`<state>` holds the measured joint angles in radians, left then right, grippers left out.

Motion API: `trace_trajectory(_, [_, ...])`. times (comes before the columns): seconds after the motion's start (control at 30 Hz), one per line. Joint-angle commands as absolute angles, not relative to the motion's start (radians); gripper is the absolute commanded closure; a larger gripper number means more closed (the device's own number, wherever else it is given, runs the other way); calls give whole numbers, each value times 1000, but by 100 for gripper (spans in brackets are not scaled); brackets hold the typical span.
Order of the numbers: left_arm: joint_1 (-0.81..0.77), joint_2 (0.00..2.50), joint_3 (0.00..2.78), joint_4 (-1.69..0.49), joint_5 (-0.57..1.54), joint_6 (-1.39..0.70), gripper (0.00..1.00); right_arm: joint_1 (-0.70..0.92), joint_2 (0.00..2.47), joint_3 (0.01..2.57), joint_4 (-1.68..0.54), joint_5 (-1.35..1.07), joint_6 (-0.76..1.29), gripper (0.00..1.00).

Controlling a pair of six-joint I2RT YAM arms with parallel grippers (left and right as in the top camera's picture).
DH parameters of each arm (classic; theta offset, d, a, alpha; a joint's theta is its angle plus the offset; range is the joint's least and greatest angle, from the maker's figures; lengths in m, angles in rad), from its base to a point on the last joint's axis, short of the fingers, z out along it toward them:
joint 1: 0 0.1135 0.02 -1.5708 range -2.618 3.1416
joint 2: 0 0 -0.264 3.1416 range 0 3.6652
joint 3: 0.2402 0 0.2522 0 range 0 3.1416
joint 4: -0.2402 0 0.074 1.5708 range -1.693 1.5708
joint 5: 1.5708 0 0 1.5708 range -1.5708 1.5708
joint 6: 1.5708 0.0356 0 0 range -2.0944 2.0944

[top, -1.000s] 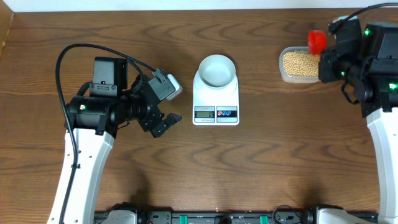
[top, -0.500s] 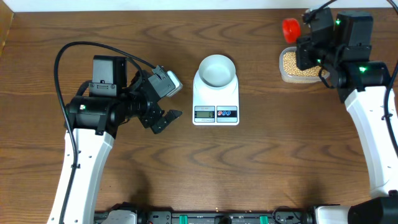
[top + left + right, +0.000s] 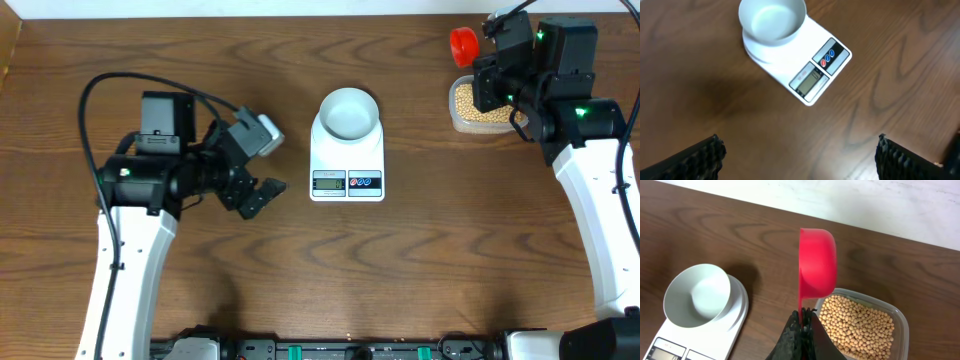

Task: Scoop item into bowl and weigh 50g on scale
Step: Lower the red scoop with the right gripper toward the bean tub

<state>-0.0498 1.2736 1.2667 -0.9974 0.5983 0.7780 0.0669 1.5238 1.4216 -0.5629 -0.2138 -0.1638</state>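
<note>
The pale bowl [image 3: 348, 111] stands empty on the white scale [image 3: 347, 165] at the table's middle; both also show in the left wrist view, bowl [image 3: 772, 19] on scale [image 3: 805, 67]. Beige beans [image 3: 478, 102] fill a clear tub [image 3: 455, 118] at the back right, seen closer as beans [image 3: 858, 327]. My right gripper [image 3: 804, 317] is shut on the handle of a red scoop [image 3: 816, 267], held turned on its side above the tub's left edge; the scoop [image 3: 463, 42] shows from above. My left gripper [image 3: 799, 156] hangs open over bare wood left of the scale, holding nothing.
The table's far edge meets a white wall [image 3: 850, 202] just behind the tub. A black cable [image 3: 130, 85] loops over the left arm. Dark wood table [image 3: 400, 270] stretches in front of the scale.
The right arm swung toward the back and the red scoop moved left, from over the tub's right end to beyond its left corner. The left arm shifted slightly left.
</note>
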Motion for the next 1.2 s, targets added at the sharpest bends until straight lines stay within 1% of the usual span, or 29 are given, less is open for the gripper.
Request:
trace_trajectory(0.0, [-4,1279,1287,-1030,648,743,2,69,1508,1441,-574,-212,-151,99])
trace_trajectory(0.13, [6,1279,1287,-1048,672,759,2,67,1496,1442,-599,-212,-151,99])
trace_trajectory(0.23, [6,1279,1287,-1069,720,821,2,64,1489,1442,-603,-212,-151,99])
trace_trajectory(0.33, [6,1279,1287,-1121,698,910,2,64,1482,1442,-602,-212,-155,99])
trace_trajectory(0.6, [6,1279,1287,-1113,635,916,2,62,1460,1445,-641,-212,-167,99])
trace_trajectory(1.03, [6,1279,1287,-1084,636,916,2,39,1455,1445,-718,-207,-237,99])
trace_trajectory(1.17, [6,1279,1287,-1084,636,916,2,11,1455,1445,-756,-121,-302,99])
